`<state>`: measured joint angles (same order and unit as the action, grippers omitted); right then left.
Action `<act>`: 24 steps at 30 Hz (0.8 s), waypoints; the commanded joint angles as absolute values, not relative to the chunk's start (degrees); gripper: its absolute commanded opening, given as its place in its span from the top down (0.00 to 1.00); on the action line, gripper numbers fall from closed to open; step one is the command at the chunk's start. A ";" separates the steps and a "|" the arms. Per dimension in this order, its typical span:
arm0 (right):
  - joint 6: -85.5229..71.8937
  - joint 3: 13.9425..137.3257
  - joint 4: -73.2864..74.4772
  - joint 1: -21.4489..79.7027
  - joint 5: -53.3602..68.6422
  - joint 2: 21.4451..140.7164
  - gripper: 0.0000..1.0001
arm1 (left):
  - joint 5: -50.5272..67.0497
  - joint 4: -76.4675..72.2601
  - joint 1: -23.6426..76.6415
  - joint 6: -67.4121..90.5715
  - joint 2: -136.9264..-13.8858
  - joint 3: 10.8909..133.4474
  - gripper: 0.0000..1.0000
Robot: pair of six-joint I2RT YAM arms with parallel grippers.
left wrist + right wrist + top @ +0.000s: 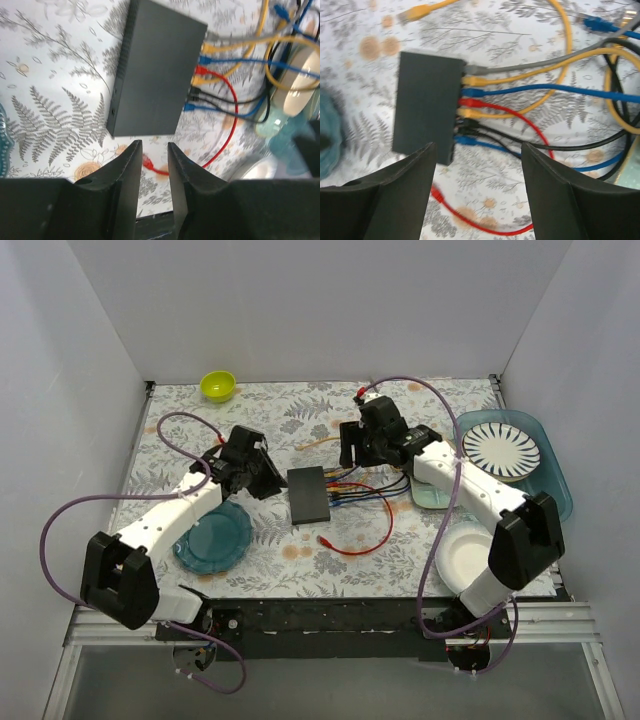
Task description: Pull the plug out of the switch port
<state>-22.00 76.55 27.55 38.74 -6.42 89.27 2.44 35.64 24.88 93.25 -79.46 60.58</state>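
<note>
The switch point(308, 495) is a flat dark box on the flowered tablecloth, with a row of plugs in its right edge. Seen from the right wrist, that row runs grey, yellow, blue, red point(470, 102), yellow, black and blue along the switch point(427, 105). A loose red plug point(437, 194) lies on the cloth just off the switch's near corner, in no port. My left gripper point(154, 150) hangs left of the switch point(155, 70) with a narrow gap holding nothing; the red plug point(148, 162) lies beyond it. My right gripper point(479, 150) is wide open and empty above the cables.
Loose yellow point(415, 13) and blue point(592, 22) plug ends lie on the cloth. A teal plate point(213, 538) sits by the left arm and a green bowl point(218, 386) at the back. A blue tray point(555, 485) with a striped plate and a white plate point(465, 555) stand right.
</note>
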 commanded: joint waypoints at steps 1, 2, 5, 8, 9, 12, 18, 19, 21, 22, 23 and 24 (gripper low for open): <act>-21.01 80.32 28.40 35.25 -5.98 95.09 0.28 | 4.92 35.51 30.93 90.79 -75.77 57.14 0.73; -20.92 81.20 28.13 34.55 -5.80 97.53 0.32 | 5.36 35.16 32.07 90.44 -75.85 56.69 0.73; -21.09 88.31 30.04 33.49 -6.06 104.38 0.49 | 6.58 33.76 36.20 90.35 -76.46 53.97 0.76; -21.71 96.75 33.73 32.70 -7.91 111.50 0.57 | 11.33 29.45 38.05 90.44 -77.78 50.12 0.78; -21.88 99.03 34.27 32.52 -7.82 112.75 0.58 | 12.29 28.49 39.19 90.35 -78.22 49.58 0.78; -22.41 100.10 34.37 31.91 -7.65 115.92 0.59 | 15.55 24.89 41.56 88.51 -80.41 47.90 0.78; -22.41 101.42 35.59 31.82 -6.06 119.97 0.55 | 18.01 21.10 44.12 86.49 -87.97 47.72 0.78; -22.41 101.69 36.12 31.82 -6.50 120.14 0.55 | 18.10 20.31 44.30 86.48 -90.33 47.90 0.78; -22.06 101.52 36.47 31.82 -7.64 120.23 0.55 | 17.76 20.48 44.47 86.66 -92.98 48.86 0.78; -21.89 101.34 36.74 31.82 -7.91 120.06 0.55 | 17.32 20.48 44.47 87.01 -95.08 49.04 0.78; -21.71 100.38 36.74 31.82 -8.35 119.71 0.55 | 15.40 20.57 44.56 87.45 -95.88 49.30 0.78; -21.53 99.85 36.74 31.82 -8.52 119.45 0.55 | 14.42 21.18 44.56 88.06 -96.67 49.65 0.78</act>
<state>-22.22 98.78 35.73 31.90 -7.09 120.90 17.69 21.52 44.38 88.12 -94.26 48.23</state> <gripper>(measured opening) 0.451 0.216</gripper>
